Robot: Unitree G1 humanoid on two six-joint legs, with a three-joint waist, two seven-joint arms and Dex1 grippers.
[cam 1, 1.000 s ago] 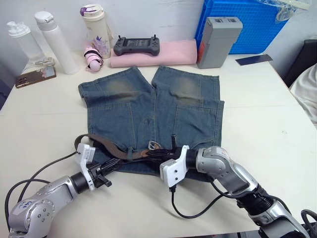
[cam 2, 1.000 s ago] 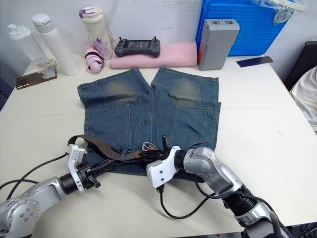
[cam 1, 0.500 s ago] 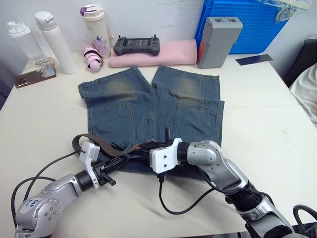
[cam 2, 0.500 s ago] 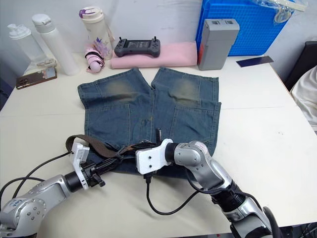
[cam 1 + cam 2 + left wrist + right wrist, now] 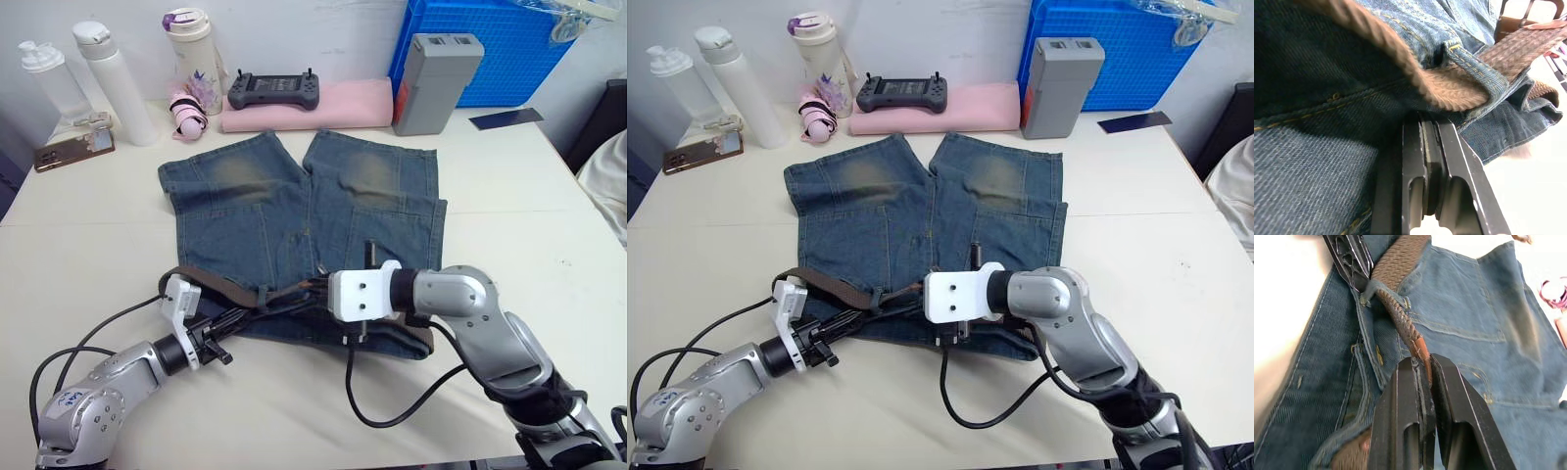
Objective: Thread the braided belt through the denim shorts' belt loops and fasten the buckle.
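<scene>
Lying flat on the pale table (image 5: 88, 235), the faded blue-grey denim shorts (image 5: 304, 211) have their waistband towards the robot, and the dark-brown braided belt (image 5: 220, 291) runs along that edge, probably so both arms can work the waist. From the head cameras, the left gripper (image 5: 227, 328) sits at the waistband's left end and the right gripper (image 5: 312, 291) reaches in from the right.

Through the left wrist camera, that gripper's two black fingers (image 5: 1422, 161) are pressed together on the denim just below a narrow denim belt loop (image 5: 1476, 81) with the belt already through it, seemingly pinning the cloth.

Through the right wrist camera, the right gripper (image 5: 1422, 382) is closed on the belt's smooth brown tip (image 5: 1419, 346), just past the same loop (image 5: 1382, 287), apparently to draw the strap onward. I can make out the buckle at the top right of the left wrist view.
</scene>
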